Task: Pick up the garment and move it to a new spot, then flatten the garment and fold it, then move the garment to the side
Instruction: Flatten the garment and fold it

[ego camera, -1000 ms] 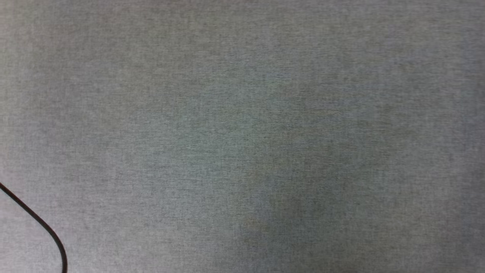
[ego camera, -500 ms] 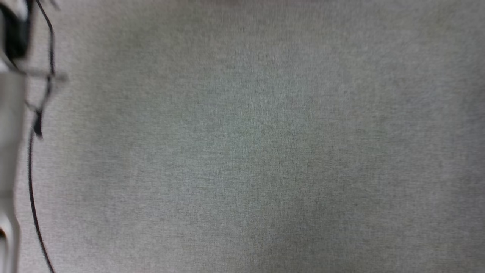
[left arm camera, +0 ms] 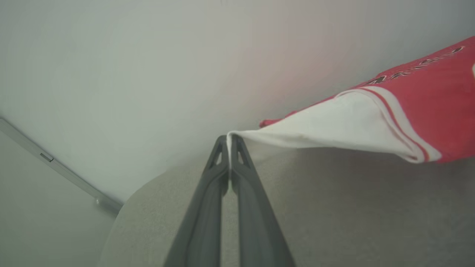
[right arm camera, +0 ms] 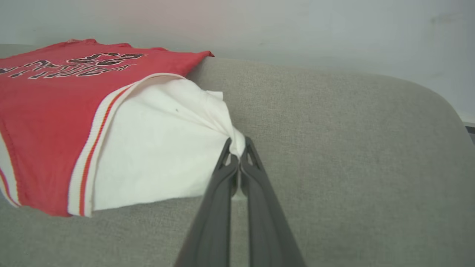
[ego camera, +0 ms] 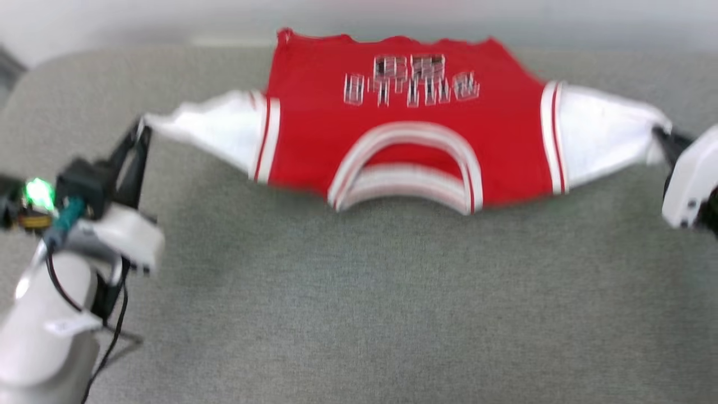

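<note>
Our left tool point(left arm camera: 230, 141) and right tool point(right arm camera: 237, 144) each clamp a white sleeve tip of the red jersey point(ego camera: 404, 140). It seems light and limp, so we favour sleeve ends

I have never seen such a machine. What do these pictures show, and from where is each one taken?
This is a wheeled robot with two arms, each ending in a claw of two long dark fingers. One picture comes from a camera on its head, looking down at a grey cloth-covered surface. On it is the garment, a red shirt with white sleeves, its collar toward the robot. The other two pictures come from cameras on the wrists, each looking along its own fingers. The left claw is shut on the tip of one white sleeve, and the right claw is shut on the other sleeve, so the shirt is spread wide between them.
</note>
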Motion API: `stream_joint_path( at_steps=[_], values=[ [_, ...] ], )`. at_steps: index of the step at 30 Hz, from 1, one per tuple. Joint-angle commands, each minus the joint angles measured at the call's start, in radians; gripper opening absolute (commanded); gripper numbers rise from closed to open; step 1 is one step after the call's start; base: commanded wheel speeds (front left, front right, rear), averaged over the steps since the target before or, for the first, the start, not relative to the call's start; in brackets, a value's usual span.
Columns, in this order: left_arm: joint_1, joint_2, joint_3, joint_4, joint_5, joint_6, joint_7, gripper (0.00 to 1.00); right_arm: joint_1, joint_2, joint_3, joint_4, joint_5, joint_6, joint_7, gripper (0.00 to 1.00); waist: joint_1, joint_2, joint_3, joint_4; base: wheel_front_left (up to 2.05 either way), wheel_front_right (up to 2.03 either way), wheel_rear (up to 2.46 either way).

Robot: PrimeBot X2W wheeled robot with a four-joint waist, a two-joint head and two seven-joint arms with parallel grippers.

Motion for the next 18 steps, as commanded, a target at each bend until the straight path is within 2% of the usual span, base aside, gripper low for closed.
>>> stream_joint_path(
  at_steps=[1, 7, 18],
  values=[
    [0.072, 0.022, 0.002, -0.034, -0.01, 0.012, 0.022, 0.0, 0.074, 0.011, -0.021, -0.037, 0.009, -0.001, 0.027, 0.0, 0.0003, 0.0, -0.075, -0.013, 0.0, 0.0, 0.0],
    [0.283, 0.076, -0.012, -0.158, -0.027, 0.044, 0.104, 0.0, 0.267, 0.03, -0.081, -0.139, 0.04, -0.001, 0.104, 0.0, 0.0003, 0.0, -0.149, -0.031, 0.0, 0.0, 0.0],
    [0.56, 0.141, -0.018, -0.307, -0.077, 0.09, 0.213, 0.0, 0.525, 0.023, -0.147, -0.29, 0.073, -0.001, 0.261, 0.0, 0.0003, 0.0, -0.197, -0.045, 0.0, 0.0, 0.0]
  ],
)
